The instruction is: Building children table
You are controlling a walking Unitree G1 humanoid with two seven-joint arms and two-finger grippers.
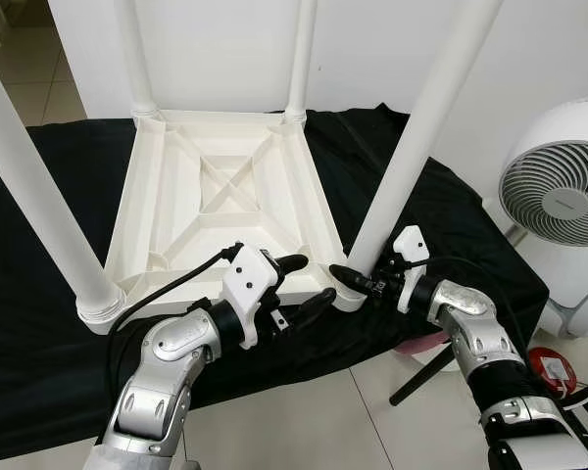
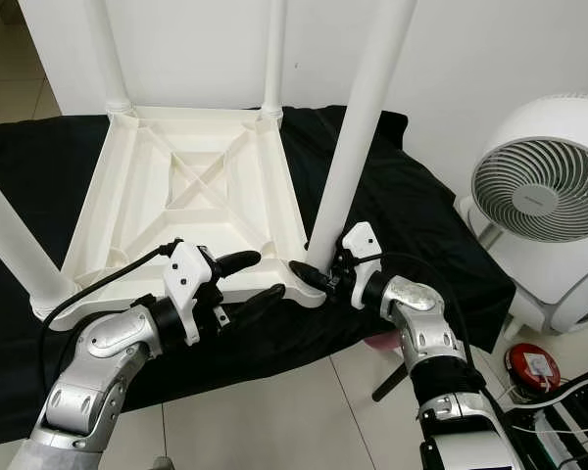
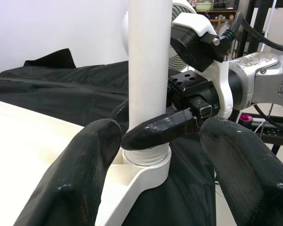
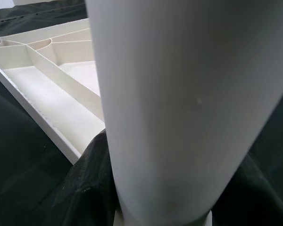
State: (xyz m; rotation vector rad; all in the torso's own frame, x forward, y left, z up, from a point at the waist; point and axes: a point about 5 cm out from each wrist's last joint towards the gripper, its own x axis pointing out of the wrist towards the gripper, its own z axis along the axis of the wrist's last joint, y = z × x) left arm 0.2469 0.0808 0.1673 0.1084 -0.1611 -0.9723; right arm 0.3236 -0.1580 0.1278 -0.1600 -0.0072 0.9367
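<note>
A white plastic table top (image 1: 216, 186) lies upside down on a black cloth, with its legs standing up from the corners. My right gripper (image 1: 358, 279) is shut on the near-right leg (image 1: 421, 127) just above its socket; the left wrist view shows one of its fingers (image 3: 160, 129) lying across the front of that leg (image 3: 148, 61). My left gripper (image 1: 312, 282) hovers open at the table's near edge, just left of that corner, with nothing between its fingers (image 3: 80, 179). The right wrist view looks close up at the leg (image 4: 179, 103) and the ribbed underside (image 4: 52, 94).
The near-left leg (image 1: 34, 196) and two far legs (image 1: 137, 59) stand upright. The black cloth (image 1: 39, 323) covers a low platform. A white fan (image 1: 559, 191) stands at the right by the wall, with a small red object (image 1: 549, 367) and cables on the tiled floor below it.
</note>
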